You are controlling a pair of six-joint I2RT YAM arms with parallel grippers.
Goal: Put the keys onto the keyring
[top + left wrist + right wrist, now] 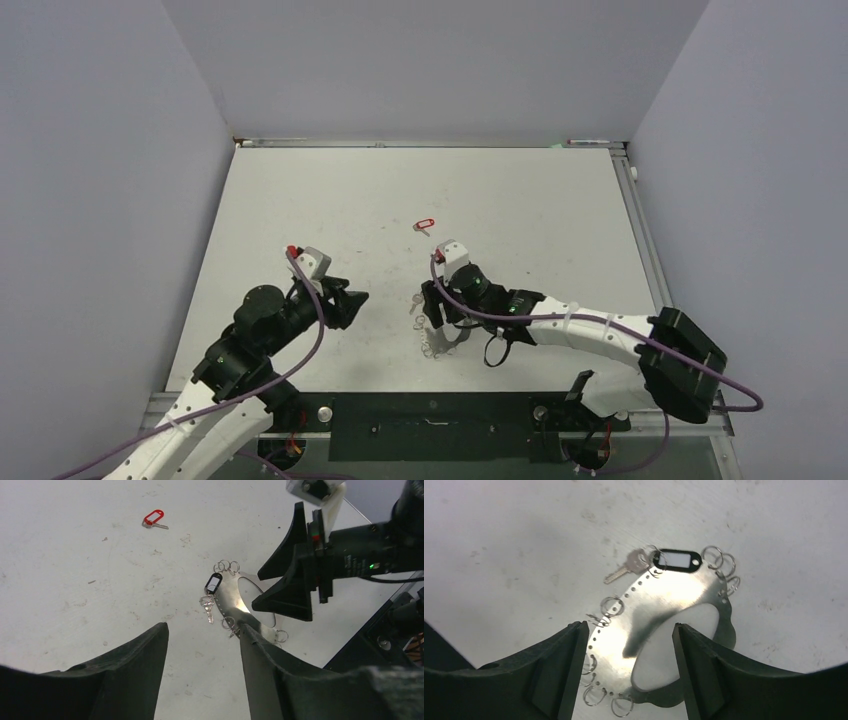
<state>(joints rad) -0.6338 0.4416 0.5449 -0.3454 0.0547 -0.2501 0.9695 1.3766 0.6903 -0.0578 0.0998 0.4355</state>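
The keyring (649, 610) is a flat shiny metal hoop with wire loops round its rim. It lies on the table under my right gripper (630, 630), which is open with one finger on each side of the hoop's band. A silver key (626, 569) with a black tag (676, 560) lies at the hoop's far rim; I cannot tell whether it is threaded on a loop. The red-tagged key (425, 224) lies alone farther back and also shows in the left wrist view (154, 517). My left gripper (202, 630) is open and empty, to the left of the keyring (230, 597).
The white table (330, 200) is scuffed and walled on three sides by grey panels. A metal rail (640, 230) runs along its right edge. The black mounting bar (430, 415) with the arm bases lies at the front edge, close in front of the keyring.
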